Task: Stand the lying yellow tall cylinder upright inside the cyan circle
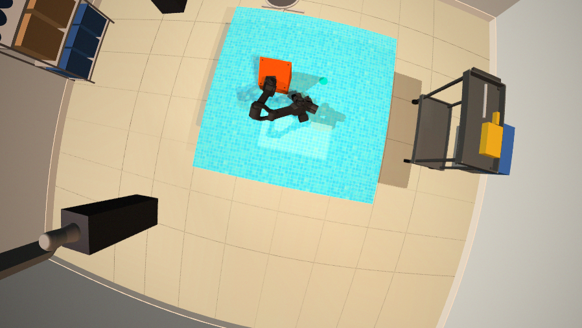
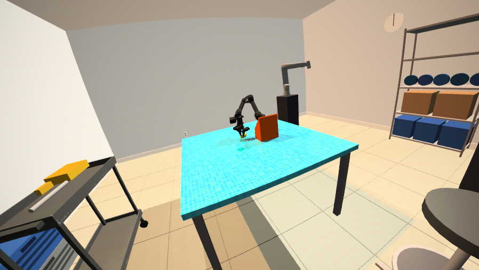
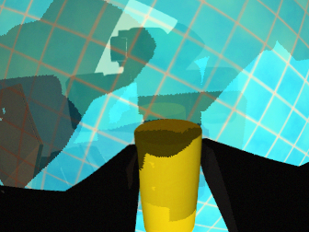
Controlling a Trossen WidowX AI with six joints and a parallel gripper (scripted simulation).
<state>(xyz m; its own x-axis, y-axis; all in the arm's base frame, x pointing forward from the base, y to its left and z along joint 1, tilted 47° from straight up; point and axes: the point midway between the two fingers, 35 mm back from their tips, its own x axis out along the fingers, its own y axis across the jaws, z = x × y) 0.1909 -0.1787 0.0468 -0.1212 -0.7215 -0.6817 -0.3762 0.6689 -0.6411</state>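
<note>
The yellow tall cylinder is between the two black fingers, one against each side. In the wrist view its round end face points to the top of the picture and its body runs down out of frame. My gripper is shut on it, low at the table top; whether the cylinder touches the table I cannot tell. In the top view the arm hides the cylinder and the fingertips. The cyan circle is a small flat greener disc on the table, apart from the gripper, with nothing on it.
An orange block with a sloped side stands at the arm's base on the cyan tiled table. A dark cart stands off beyond one table edge. Shadows of the arm fall around the gripper.
</note>
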